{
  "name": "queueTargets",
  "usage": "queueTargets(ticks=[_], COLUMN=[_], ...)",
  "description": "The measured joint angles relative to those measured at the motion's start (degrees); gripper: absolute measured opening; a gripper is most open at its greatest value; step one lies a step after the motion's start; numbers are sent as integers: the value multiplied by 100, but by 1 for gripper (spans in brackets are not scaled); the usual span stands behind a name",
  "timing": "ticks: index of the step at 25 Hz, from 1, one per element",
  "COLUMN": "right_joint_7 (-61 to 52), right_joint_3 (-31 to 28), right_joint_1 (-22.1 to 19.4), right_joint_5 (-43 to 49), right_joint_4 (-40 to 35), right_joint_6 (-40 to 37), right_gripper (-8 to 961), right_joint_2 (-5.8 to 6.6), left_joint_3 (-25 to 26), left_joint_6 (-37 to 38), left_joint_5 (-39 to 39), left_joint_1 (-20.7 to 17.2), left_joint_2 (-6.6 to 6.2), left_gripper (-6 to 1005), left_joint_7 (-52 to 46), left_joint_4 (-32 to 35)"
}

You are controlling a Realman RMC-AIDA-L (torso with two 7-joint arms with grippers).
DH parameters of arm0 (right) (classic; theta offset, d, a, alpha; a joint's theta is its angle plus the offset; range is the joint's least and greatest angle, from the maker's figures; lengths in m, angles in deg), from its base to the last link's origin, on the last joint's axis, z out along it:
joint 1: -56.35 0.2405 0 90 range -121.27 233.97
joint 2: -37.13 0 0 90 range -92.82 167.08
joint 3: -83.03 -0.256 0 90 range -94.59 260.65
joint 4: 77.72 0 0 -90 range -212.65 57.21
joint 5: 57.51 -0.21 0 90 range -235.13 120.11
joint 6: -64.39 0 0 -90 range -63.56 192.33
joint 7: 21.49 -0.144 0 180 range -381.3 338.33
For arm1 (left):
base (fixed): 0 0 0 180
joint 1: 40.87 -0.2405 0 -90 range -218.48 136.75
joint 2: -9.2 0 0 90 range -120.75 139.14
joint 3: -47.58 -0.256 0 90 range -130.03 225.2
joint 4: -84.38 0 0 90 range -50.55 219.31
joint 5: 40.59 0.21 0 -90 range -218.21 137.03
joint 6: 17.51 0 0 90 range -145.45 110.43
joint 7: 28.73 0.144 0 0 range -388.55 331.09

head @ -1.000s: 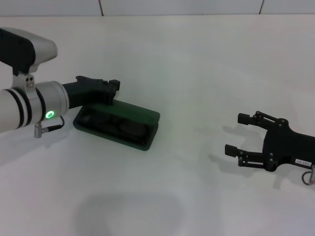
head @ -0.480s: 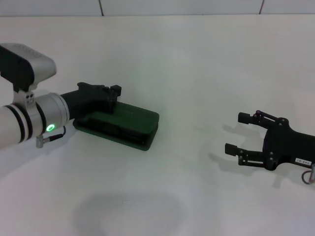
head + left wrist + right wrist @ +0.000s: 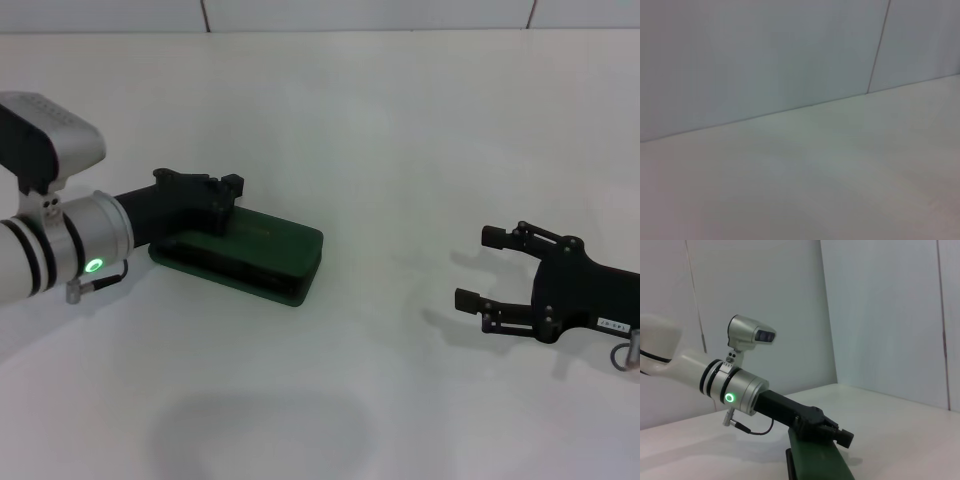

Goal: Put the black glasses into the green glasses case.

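Note:
The green glasses case (image 3: 262, 246) lies nearly closed on the white table, left of centre. It also shows in the right wrist view (image 3: 819, 466). The black glasses are hidden; no part of them shows. My left gripper (image 3: 228, 192) rests with its tips on the far left part of the case lid, fingers nearly together and gripping the lid. It shows in the right wrist view (image 3: 839, 434) too. My right gripper (image 3: 474, 268) is open and empty, low over the table far to the right of the case. The left wrist view shows only table and wall.
The white table (image 3: 400, 130) runs back to a pale wall with a dark vertical seam (image 3: 204, 14). Nothing else stands on it.
The case lid has gone from partly open, with the dark interior showing, to nearly shut. My left gripper sank slightly with it. The right arm has barely moved.

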Motion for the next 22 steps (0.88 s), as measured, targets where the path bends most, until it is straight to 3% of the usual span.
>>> queueTargets(ticks=[15, 19, 22], right_joint_7=[-62, -78, -135], right_joint_3=[0, -8, -9], right_joint_1=[38, 35, 42], right_joint_5=[-4, -4, -8], right_joint_4=[1, 0, -3], right_joint_6=[19, 21, 14], right_gripper=[874, 874, 874], right_joint_2=[-7, -3, 9], left_joint_3=[275, 276, 274], left_joint_6=[412, 928, 1281], left_joint_5=[-428, -286, 295], left_joint_1=[82, 83, 170], left_joint_2=[-4, -105, -294], left_gripper=[146, 148, 149], left_joint_7=[584, -240, -1623], left_joint_4=[-498, -123, 383])
